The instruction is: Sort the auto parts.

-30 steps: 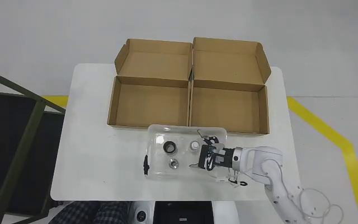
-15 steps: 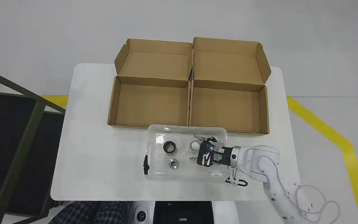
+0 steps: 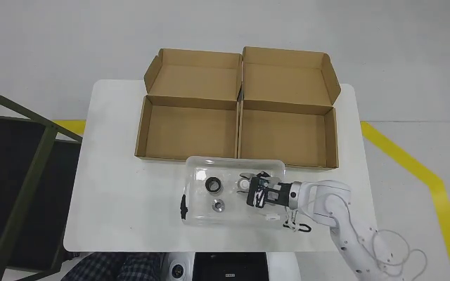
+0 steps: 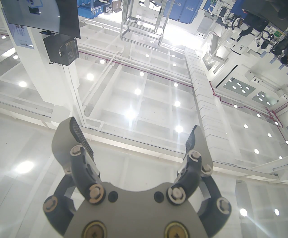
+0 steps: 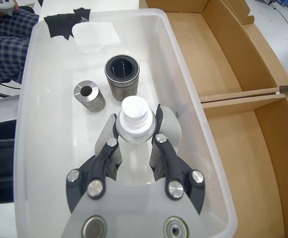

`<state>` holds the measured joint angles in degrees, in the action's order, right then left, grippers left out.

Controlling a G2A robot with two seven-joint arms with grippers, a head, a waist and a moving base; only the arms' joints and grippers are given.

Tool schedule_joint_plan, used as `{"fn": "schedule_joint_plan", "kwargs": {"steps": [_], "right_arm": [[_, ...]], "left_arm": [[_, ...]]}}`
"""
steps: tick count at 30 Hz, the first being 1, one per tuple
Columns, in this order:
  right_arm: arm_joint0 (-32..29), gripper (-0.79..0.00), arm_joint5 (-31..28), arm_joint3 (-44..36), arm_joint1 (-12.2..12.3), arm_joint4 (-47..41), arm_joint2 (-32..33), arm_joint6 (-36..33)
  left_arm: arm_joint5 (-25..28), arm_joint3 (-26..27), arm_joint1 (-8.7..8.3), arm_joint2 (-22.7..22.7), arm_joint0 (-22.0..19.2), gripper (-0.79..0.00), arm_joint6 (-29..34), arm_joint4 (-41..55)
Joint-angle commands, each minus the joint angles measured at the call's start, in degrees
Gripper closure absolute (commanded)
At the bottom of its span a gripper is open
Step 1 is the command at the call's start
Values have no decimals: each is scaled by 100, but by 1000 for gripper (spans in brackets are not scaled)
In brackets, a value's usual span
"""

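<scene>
Clear plastic bin [image 3: 200,163] sits on the near half of the white table [image 3: 112,175], just in front of two open cardboard boxes, the left box [image 3: 186,132] and the right box [image 3: 285,137], which stand side by side and touching. The right gripper [image 5: 136,121] reaches into the bin from the right. Its fingers [image 5: 158,117] are pressed on either side of the clear round body of a bottle with a white cap, pinching it. Whether that bottle rests on the bin floor or is lifted off it, I cannot tell. Just left of it stands a dark linear bearing [image 5: 122,77], upright. A steel sleeve [image 5: 89,96] with a bored hole stands beside the bearing, nearer. Black tape [image 5: 60,21] sticks to the bin's left end wall. The left gripper [image 4: 135,133] points up at the ceiling, its fingers spread wide with nothing between them.
</scene>
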<state>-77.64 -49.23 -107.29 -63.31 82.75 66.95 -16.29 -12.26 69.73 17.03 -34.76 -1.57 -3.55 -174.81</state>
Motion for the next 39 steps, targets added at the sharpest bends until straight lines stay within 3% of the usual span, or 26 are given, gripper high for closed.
{"fn": "schedule_joint_plan", "kwargs": {"steps": [1,16,25,39], "right_arm": [[-28,0,-65,-90,15,-104,48,26],[-290,0,52,-614,90,-1788,658,673],[-579,0,467,-889,85,-3229,960,1304],[-619,0,432,-842,112,-4777,1317,1356]], "left_arm": [[0,0,0,0,0,-785,0,0],[0,0,0,0,0,-785,0,0],[0,0,0,0,0,-785,0,0],[0,0,0,0,0,-785,0,0]]}}
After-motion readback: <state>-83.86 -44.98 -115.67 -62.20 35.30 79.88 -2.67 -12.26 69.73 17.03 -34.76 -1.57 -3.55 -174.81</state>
